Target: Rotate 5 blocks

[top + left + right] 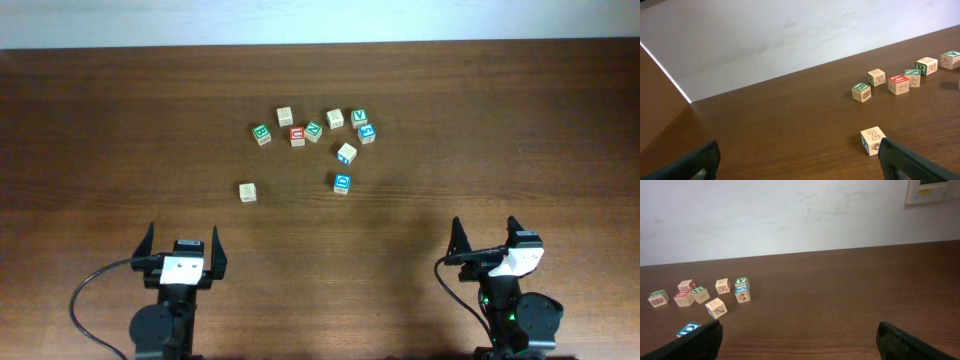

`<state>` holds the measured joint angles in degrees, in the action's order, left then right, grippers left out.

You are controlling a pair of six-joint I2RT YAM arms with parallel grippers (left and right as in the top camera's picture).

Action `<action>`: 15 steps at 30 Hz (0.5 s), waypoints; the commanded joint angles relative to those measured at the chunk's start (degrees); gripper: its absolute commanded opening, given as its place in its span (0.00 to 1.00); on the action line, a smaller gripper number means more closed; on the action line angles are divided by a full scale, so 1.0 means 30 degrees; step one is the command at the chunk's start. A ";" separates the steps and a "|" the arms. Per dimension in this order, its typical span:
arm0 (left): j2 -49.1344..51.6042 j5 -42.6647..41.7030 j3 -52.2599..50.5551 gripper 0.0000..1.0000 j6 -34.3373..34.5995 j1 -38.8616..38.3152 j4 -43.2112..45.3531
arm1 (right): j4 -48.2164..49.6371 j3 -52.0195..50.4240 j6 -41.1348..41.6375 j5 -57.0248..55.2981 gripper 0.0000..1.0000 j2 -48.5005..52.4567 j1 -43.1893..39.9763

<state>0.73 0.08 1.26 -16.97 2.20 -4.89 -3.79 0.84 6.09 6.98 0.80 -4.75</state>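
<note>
A pale natural-wood cube, sitting apart from the rest, shows a yellowish "2" on top. A blue-faced wooden cube carries a "5", and a green-faced wooden cube reads "V".

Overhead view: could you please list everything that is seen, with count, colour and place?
table: one, dark brown, under everything
green V block: one, green top, cluster's far right
other green-topped blocks: two, cluster's left and middle
blue-topped blocks: two, cluster's right and near side
red-topped block: one, cluster's middle
pale blocks: four, natural wood, three in cluster, one apart at near left
left gripper: one, black, open, near left
right gripper: one, black, open, near right
</note>
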 commanded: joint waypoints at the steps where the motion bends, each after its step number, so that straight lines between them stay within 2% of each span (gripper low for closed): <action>1: -0.0146 0.0197 -0.0248 0.99 -0.0233 -0.0029 0.0058 | 0.0036 -0.0175 0.0102 0.0029 0.98 -0.0146 0.0131; 15: -0.0146 -0.0350 -0.0240 0.99 0.0007 -0.0029 0.0284 | 0.0022 -0.0175 0.0102 0.0029 0.98 -0.0146 0.0131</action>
<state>0.73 0.01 1.26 -16.97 2.20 -4.84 -3.79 0.84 6.04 6.98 0.80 -4.75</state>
